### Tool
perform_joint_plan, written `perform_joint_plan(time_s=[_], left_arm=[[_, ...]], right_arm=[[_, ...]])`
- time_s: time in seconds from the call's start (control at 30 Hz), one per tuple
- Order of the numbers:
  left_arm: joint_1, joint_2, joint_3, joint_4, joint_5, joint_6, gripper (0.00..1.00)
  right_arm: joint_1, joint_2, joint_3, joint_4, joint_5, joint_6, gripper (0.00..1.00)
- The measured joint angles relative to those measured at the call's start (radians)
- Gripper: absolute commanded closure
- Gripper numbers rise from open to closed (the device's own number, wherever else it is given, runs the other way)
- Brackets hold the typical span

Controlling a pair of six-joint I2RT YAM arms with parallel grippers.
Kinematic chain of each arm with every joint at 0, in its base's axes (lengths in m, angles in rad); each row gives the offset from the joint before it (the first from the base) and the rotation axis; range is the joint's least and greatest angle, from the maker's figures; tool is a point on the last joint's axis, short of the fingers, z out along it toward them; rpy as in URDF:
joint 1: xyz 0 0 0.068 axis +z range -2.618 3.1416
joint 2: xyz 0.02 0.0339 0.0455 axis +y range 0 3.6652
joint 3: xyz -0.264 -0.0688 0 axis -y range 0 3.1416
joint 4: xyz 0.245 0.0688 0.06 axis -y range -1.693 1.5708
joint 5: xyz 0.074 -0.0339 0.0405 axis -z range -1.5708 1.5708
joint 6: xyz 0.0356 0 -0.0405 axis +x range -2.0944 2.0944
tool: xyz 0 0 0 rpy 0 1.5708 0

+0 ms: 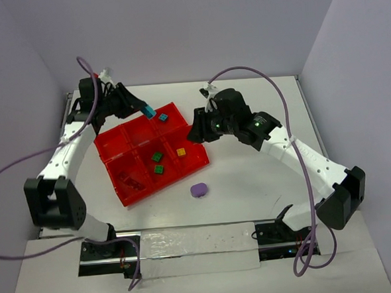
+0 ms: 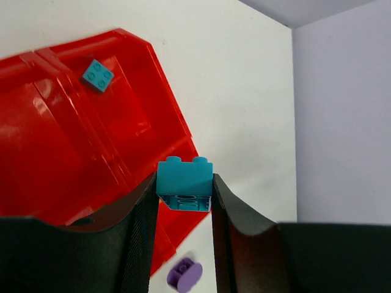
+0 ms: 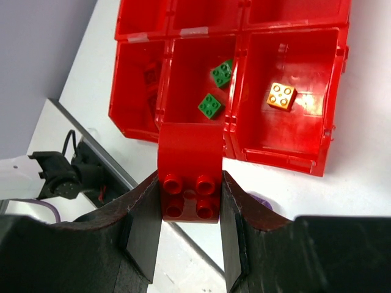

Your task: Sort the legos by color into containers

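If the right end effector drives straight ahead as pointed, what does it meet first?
Probably the red tray's wall at the compartment holding two green bricks; depth is unclear.

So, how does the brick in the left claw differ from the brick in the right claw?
The teal brick in the left claw is short, with two studs showing; the red brick in the right claw is longer, with four studs showing. Both are pinched from the sides by a shut claw.
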Motion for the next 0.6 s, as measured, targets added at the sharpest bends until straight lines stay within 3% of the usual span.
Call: perform_joint_plan(time_s=[0.43, 0.53, 0.6], left_arm=[[-0.067, 0.381, 0.267, -0.007, -0.139, 0.006, 0.99], [-0.095, 0.429, 0.306, -0.011, -0.189, 0.006, 0.91], [-0.109, 0.448, 0.324, -0.017, -0.214, 0.004, 0.72]], right_arm=[[-0.005, 0.088, 0.068, -0.072, 0.022, -0.005, 0.93], [-0.005, 0.095, 0.069, -0.074, 0.021, -0.005, 0.93], [-0.005, 0.097, 0.069, -0.076, 0.021, -0.005, 0.93]])
